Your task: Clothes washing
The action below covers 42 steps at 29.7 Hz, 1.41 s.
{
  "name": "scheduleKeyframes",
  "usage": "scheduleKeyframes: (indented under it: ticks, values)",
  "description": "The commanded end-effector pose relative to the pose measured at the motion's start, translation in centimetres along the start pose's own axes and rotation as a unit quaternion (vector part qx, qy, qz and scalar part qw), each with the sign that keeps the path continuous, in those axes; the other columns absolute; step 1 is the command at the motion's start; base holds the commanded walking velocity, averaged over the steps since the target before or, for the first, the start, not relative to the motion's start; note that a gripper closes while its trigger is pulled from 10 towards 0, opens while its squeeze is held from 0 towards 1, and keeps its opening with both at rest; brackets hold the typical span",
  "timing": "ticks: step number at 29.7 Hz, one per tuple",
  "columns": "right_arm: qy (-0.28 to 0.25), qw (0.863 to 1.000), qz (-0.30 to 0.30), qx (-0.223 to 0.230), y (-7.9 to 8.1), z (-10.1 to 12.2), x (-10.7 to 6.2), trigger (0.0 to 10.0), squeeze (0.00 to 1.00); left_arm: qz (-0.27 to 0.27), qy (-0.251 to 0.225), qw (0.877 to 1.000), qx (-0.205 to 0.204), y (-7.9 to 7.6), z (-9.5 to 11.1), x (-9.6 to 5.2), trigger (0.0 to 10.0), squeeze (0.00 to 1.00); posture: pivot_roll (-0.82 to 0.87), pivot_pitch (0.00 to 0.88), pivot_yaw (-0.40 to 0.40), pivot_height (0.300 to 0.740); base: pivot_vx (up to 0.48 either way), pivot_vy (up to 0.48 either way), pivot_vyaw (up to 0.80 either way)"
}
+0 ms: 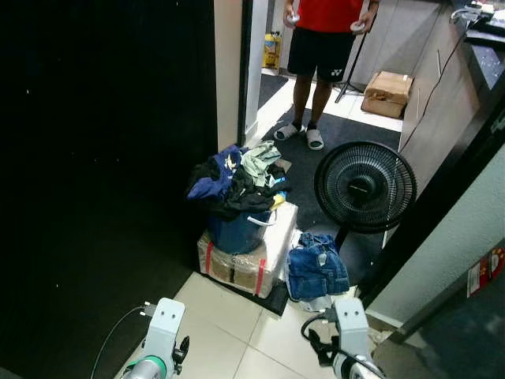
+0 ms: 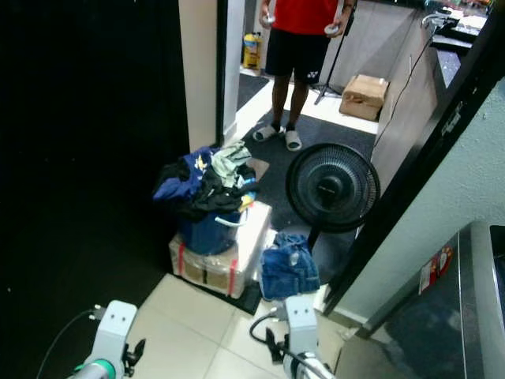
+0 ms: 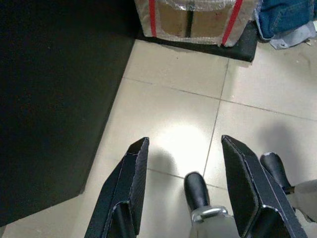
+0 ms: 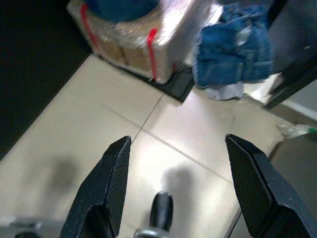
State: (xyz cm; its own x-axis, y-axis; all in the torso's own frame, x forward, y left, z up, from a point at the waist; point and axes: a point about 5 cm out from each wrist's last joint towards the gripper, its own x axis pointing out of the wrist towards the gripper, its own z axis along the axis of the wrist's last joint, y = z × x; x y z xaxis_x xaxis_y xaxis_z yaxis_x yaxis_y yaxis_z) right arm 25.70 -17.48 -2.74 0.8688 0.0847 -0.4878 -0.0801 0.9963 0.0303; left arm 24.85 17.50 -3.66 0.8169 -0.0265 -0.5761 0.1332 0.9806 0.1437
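A blue bucket heaped with dark and pale clothes stands on a plastic-wrapped box with red tape. A blue denim garment lies on the floor beside the box, and appears in the right wrist view as denim. My left gripper hangs open over bare tiles, short of the box. My right gripper is open too, above the tiled floor, some way back from the denim. Both arms' wrists show low at the near edge.
A black floor fan stands right of the bucket. A person in a red shirt and black shorts stands in the doorway beyond, holding controllers. A cardboard box lies behind. A dark wall is on the left, a slanted dark frame on the right.
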Motion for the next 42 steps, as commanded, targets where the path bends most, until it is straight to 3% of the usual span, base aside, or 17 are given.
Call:
scheduleKeyframes:
  ticks: [1,5,12,28,34,42]
  values:
    - [0.006,1.0,-0.006,0.006,-0.2,-0.4,-0.1,10.0,0.0,-0.004,0.004,1.0,0.006,-0.2,-0.3,0.0,10.0,0.0,-0.02,0.011,0.011,0.74,0.0,0.0,0.0]
    - [0.018,1.0,-0.006,-0.019,-0.7,-1.0,-0.4,10.0,0.0,-0.004,0.004,1.0,0.024,0.0,-0.5,-0.1,10.0,0.0,-0.02,0.009,0.013,0.74,0.0,0.0,0.0]
    - [0.014,1.0,-0.006,-0.016,-0.6,-0.9,-0.4,10.0,0.0,0.006,-0.006,1.0,0.019,0.3,-0.2,0.0,10.0,0.0,-0.02,0.005,0.014,0.74,0.044,0.0,0.0]
    - [-0.007,1.0,0.008,-0.029,0.0,0.2,0.1,10.0,0.0,0.008,-0.02,1.0,0.022,0.2,0.4,0.2,10.0,0.0,-0.02,0.001,0.012,0.74,0.447,0.0,0.0]
    - [-0.007,1.0,0.005,-0.025,-0.1,0.2,0.1,10.0,0.0,0.007,-0.021,0.999,0.024,0.1,0.6,0.3,10.0,0.0,-0.02,0.002,0.014,0.74,0.454,0.0,-0.76]
    - [-0.013,0.999,0.001,-0.032,-0.2,0.4,0.2,10.0,0.0,0.005,-0.025,0.999,0.023,0.0,0.8,0.4,10.0,0.0,-0.02,0.008,0.018,0.74,0.443,0.0,0.0]
